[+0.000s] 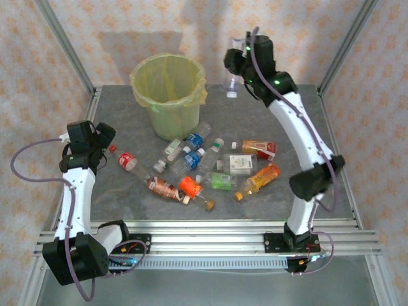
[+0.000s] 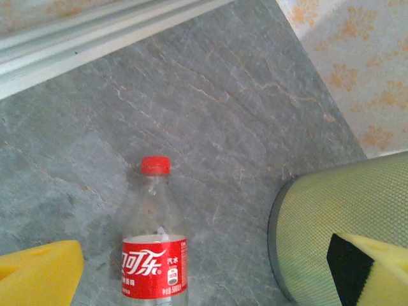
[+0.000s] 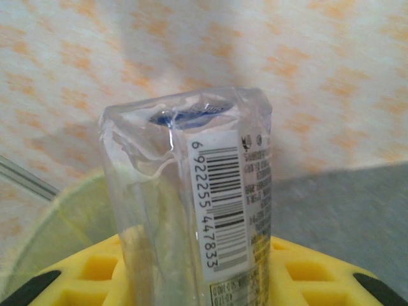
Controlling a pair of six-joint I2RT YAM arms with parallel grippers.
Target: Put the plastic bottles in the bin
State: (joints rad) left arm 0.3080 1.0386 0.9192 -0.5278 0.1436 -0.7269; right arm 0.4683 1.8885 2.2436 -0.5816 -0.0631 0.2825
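The right gripper [image 1: 234, 75] is pinching a clear bottle [image 3: 191, 191] tightly by its body, raised just right of the bin [image 1: 172, 118] and not yet above it. The crumpled walls could be slipping, and releasing here would miss the rim. The left gripper [image 1: 102, 135] is hanging wide open and empty above a red-labelled bottle [image 2: 155, 255].

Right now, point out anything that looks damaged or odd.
The clear bottle held in the right gripper looks crushed: its walls are creased and flattened. Nothing else stands out.
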